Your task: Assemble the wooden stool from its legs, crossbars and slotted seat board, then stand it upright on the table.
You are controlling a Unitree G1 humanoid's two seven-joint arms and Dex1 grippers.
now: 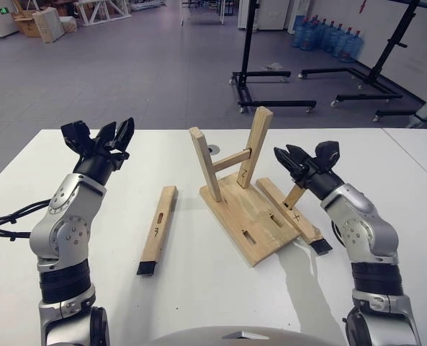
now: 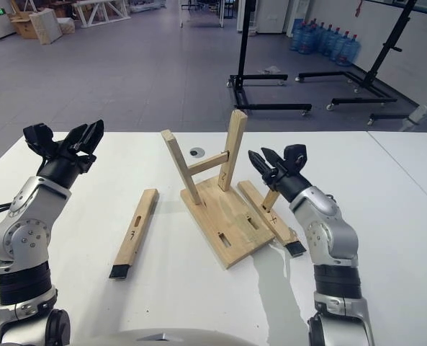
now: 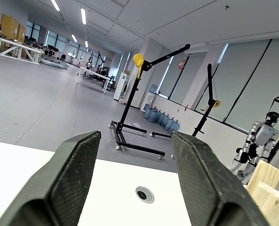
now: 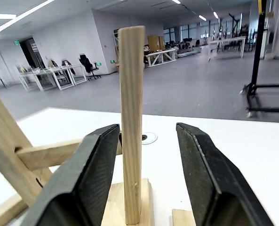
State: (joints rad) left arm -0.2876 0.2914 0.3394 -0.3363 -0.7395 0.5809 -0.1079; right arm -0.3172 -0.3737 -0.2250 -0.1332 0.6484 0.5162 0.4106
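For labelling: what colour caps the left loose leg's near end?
Black cap; best in left eye view.

Head stereo pair looks forward-down over table [image 1: 199, 295]; wrist cameras low, close, facing across same table

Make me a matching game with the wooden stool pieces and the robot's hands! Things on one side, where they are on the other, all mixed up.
Things:
1. loose leg
2. seat board
3. short crossbar
4. left gripper

Places:
A. between the open fingers of the right gripper
B. raised above the table, open and empty
C. lying alone, on the robot's left of the board
D. lying on the table with two legs standing in it

Pairs: 1-C, 2-D, 3-A, 4-B.
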